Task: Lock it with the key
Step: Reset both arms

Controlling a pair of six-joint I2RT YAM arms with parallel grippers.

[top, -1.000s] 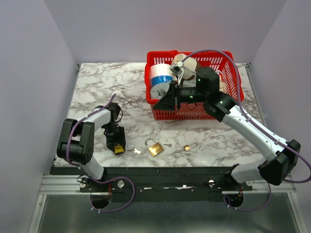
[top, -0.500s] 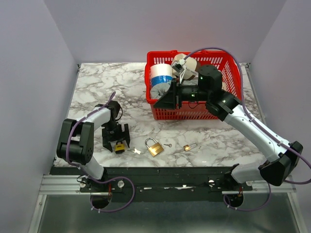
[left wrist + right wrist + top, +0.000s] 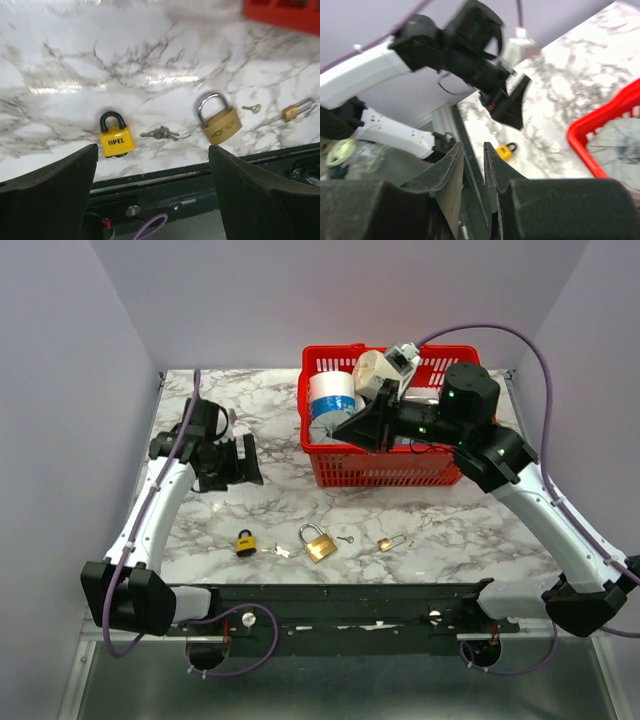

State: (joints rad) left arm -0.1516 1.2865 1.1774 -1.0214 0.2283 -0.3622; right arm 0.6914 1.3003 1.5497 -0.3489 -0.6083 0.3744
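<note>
Along the table's (image 3: 450, 530) near edge lie a yellow padlock (image 3: 116, 139), keys (image 3: 159, 133) just beside it, a brass padlock (image 3: 219, 122), a single key (image 3: 251, 107) and a small padlock (image 3: 292, 111), the locks well apart. The yellow one appears to read "OPEL". The left gripper (image 3: 243, 462) hangs above mid-table, angled toward them, fingers wide apart, empty. Farther back, the right gripper (image 3: 345, 433) hovers over the red basket's (image 3: 400, 475) left part, fingers narrowly apart, empty.

Three padlocks (image 3: 245, 542) (image 3: 319, 543) (image 3: 390, 542), keys (image 3: 281, 551) (image 3: 345, 539) in two places, one red basket (image 3: 400, 475), at least two rolls (image 3: 332, 398) (image 3: 375, 370).
</note>
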